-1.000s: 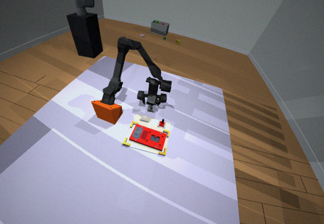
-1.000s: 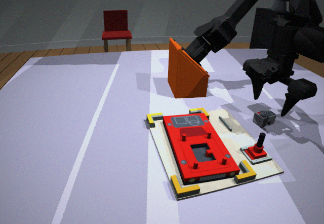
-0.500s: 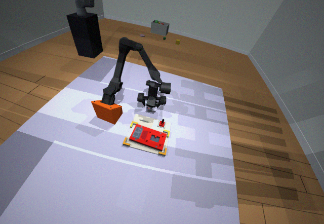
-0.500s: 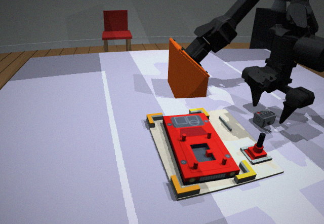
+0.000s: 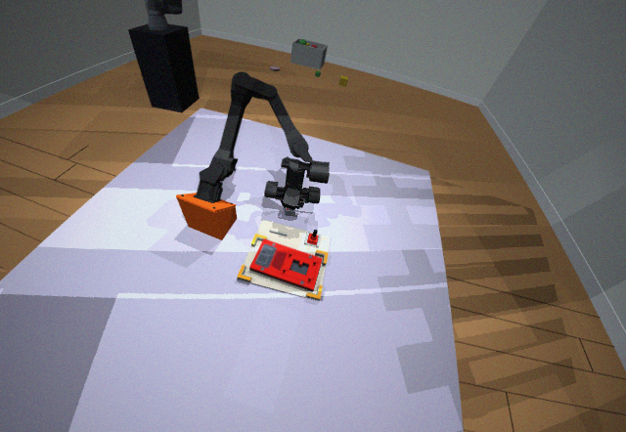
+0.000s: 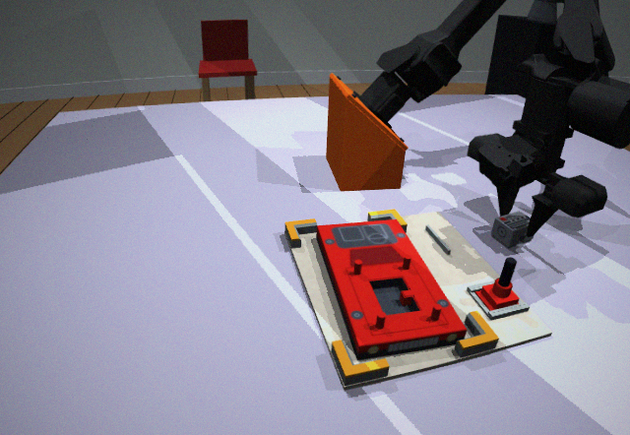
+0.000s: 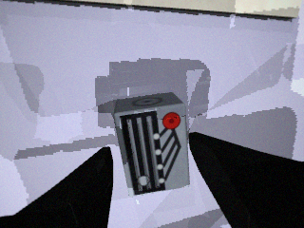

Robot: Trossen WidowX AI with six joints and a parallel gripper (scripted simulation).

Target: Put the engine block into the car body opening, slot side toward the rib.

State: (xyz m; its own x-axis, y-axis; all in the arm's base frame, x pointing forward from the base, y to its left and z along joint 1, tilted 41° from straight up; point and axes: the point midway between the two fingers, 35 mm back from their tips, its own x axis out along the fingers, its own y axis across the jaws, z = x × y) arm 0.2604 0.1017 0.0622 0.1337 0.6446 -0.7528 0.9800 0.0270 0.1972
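1. A big bench (image 5: 252, 357) (image 6: 153, 292) (image 7: 62, 28) holds everything here.
2. The black arm (image 5: 232, 124) (image 6: 472, 18) bends high over it.
3. In the outside view, a pale board (image 5: 295, 227) (image 6: 460, 273) (image 7: 261, 7) lies under the red car body (image 5: 279, 259) (image 6: 373, 256), whose hole (image 5: 299, 266) (image 6: 394, 295) has no block in it.
4. The fingers (image 5: 290, 207) (image 6: 515, 225) are partly closed around the block; whether they grip it, one cannot tell.
5. The little gray engine block (image 6: 510, 229) (image 7: 154, 152) is off the board, at two o'clock from the car.
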